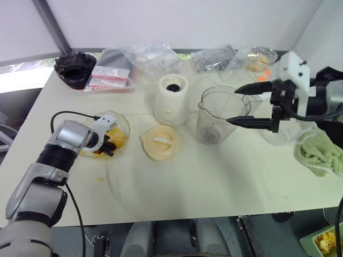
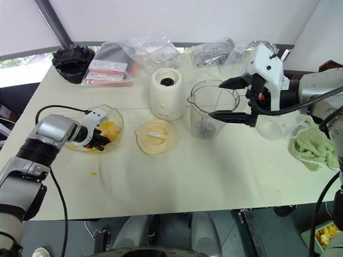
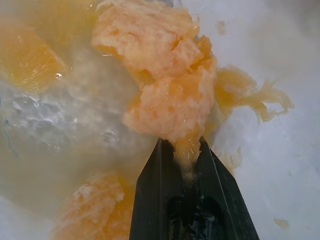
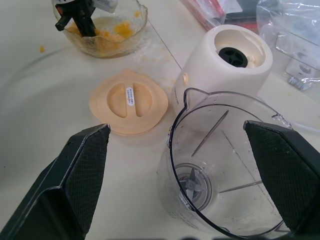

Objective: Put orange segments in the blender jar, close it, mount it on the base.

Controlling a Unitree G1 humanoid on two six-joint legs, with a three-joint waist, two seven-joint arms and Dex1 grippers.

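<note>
While the table holds everything laid out, going from the robot's left across to its right:

Black bundle: a dark crumpled thing (image 1: 75, 68) lies at the far left corner of the table (image 1: 214, 182).

Packets: clear plastic bags (image 1: 115, 69) with red-striped contents lie just beside it along the far edge.

Left gripper: the left gripper (image 3: 186, 150) reaches down into the glass bowl (image 1: 124, 124), its two black fingers (image 3: 155, 190) pinched tight on a piece of orange.

Orange segments: the orange segments (image 3: 170, 85) sit wet and pulpy in the bowl near the left side of the table; one clump is caught between the fingertips, others lie around it. A small scrap (image 1: 99, 179) lies on the table in front of the bowl.

Lid: a flat round cream lid (image 1: 160, 142) lies on the table between the bowl and the jar, nearer the front.

Base: the cream-white base (image 1: 172, 99) stands upright behind the lid, black socket facing up, just beside the jar.

Blender jar: the blender jar (image 4: 225, 165) stands upright and uncovered right of the base, with only the blade hub at its bottom.

Right gripper: the right gripper (image 1: 245, 105) hovers over the jar's right rim, fingers spread wide, gripping nothing.

Jug: a frosted jug (image 2: 278, 126) stands below that arm.

Cloth: a green cloth (image 1: 321, 152) lies at the right edge.
</note>
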